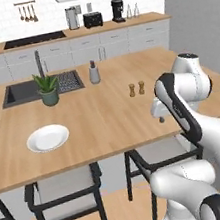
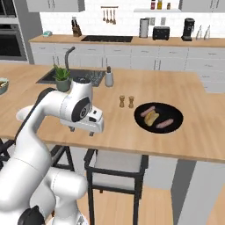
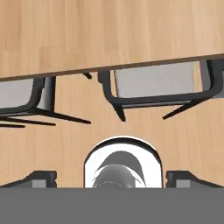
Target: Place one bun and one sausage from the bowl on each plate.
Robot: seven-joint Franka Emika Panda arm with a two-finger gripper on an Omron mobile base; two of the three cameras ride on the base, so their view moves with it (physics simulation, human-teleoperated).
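The black bowl (image 2: 169, 110) rests on the wooden island near its front right edge. It holds two pink sausages (image 2: 148, 110) and a yellowish bun (image 2: 152, 117). One white plate (image 1: 48, 138) lies bare near the island's front left. My gripper (image 2: 81, 131) hangs over the island's near edge, between plate and bowl, pointing down. It is open with nothing between its fingers. In the left base view the gripper (image 1: 160, 118) sits well right of the plate. In the hand view the fingertips (image 3: 41, 178) stand wide apart over the floor and the counter edge.
Salt and pepper shakers (image 2: 126, 101) stand just left of the bowl. A potted plant (image 1: 48, 89), a sink (image 1: 22, 91) and a grey bottle (image 1: 94, 72) are farther back. A fruit bowl (image 2: 2, 85) sits far left. Stools (image 3: 157, 85) stand under the island's edge.
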